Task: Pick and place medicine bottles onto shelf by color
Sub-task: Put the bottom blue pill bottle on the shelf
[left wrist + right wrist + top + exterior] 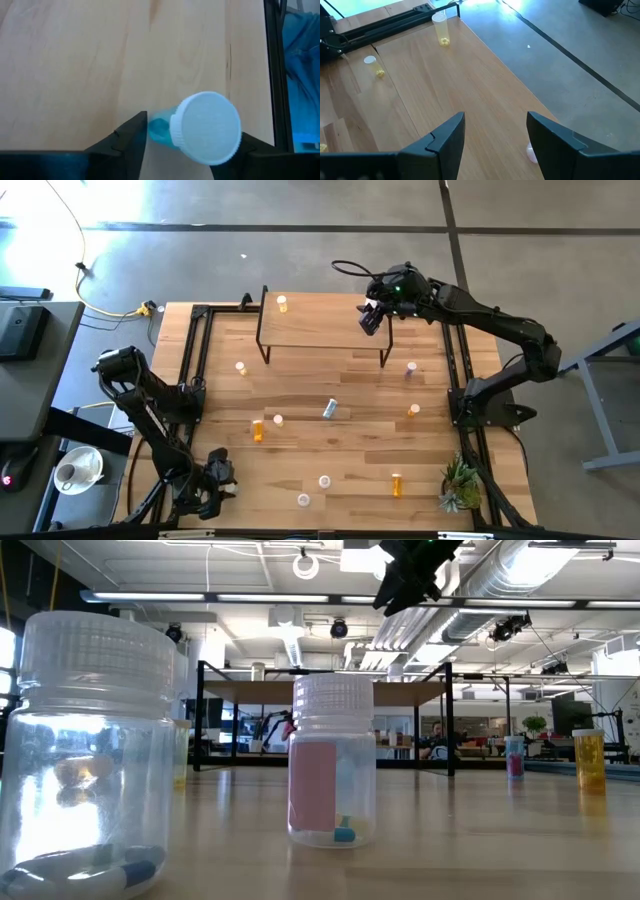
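Jaws, left: at the worktop's [340, 455] near left corner, low over the wood, one finger [127, 142] on each side of a blue bottle [205, 127] with a white cap; both fingers lie close against it, but whether they press it cannot be told

Jaws, right: part open and empty, held above the right end of the shelf [320, 325]; fingers [442, 142] clear of the board

Shelf: light-wood board on black legs, at the far middle of the worktop

Bottles, on shelf:
- yellow bottle [282, 303], upright, at the far left part of the board, well apart from the right jaws

Bottles, on worktop:
- pale bottle [240, 367], upright, just off the shelf's near left leg
- pink bottle [410, 367], upright, near the shelf's right legs
- lying bottle [329, 409], on its side, about mid-worktop
- orange bottle [258, 430], left of centre, with a white-capped bottle [278, 420] just beside it
- second orange bottle [413, 410], right of centre
- third orange bottle [398, 483], near right, beside the plant [460, 485]
- pink-label bottle [332, 765], upright, near edge
- clear bottle [90, 760], upright, nearest the edge, blue-and-white capsules at its bottom
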`<action>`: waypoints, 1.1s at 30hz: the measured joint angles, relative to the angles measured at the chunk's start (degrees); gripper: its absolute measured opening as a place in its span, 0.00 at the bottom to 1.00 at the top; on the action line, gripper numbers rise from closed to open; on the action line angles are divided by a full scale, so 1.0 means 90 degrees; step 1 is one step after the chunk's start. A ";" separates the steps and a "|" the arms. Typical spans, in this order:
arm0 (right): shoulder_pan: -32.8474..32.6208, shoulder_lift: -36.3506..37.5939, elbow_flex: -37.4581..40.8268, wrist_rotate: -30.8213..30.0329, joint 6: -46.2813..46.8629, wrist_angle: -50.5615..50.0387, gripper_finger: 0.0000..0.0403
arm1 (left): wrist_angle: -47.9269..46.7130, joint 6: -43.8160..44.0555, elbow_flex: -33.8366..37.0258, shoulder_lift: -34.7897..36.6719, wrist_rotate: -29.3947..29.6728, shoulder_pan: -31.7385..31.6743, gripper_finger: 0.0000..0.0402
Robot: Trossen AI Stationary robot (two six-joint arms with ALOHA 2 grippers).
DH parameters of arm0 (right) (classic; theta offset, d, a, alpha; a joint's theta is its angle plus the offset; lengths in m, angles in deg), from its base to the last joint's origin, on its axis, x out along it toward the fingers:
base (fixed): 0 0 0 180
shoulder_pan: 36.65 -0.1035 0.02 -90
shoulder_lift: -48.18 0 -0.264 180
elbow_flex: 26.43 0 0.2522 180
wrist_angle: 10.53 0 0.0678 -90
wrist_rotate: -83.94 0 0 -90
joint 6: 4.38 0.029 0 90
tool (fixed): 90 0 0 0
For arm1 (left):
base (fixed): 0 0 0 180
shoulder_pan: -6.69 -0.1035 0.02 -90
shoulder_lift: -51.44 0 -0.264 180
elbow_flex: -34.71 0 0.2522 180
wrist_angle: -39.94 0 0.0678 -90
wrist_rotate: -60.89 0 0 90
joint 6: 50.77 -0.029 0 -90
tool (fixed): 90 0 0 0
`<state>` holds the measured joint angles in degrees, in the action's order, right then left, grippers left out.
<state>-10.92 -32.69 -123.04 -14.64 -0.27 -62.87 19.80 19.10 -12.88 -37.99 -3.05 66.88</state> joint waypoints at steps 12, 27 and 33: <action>-0.0037 0.0001 0.0000 0.0011 0.0018 0.0029 0.51 | -0.0050 -0.0430 -0.0005 0.0044 0.0037 -0.0203 0.21; -0.0591 0.0000 0.0000 0.1151 -0.0325 0.0005 0.51 | -0.1032 -0.2621 -0.0002 0.1849 0.0264 -0.2063 0.22; -0.0916 -0.0001 0.0022 0.1591 -0.0339 0.0006 0.51 | -0.0970 -0.4142 -0.0005 0.2527 0.0294 -0.3355 0.22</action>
<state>-19.16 -32.70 -122.84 -0.32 -3.32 -62.81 11.08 -18.18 -12.92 -15.25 -0.40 36.68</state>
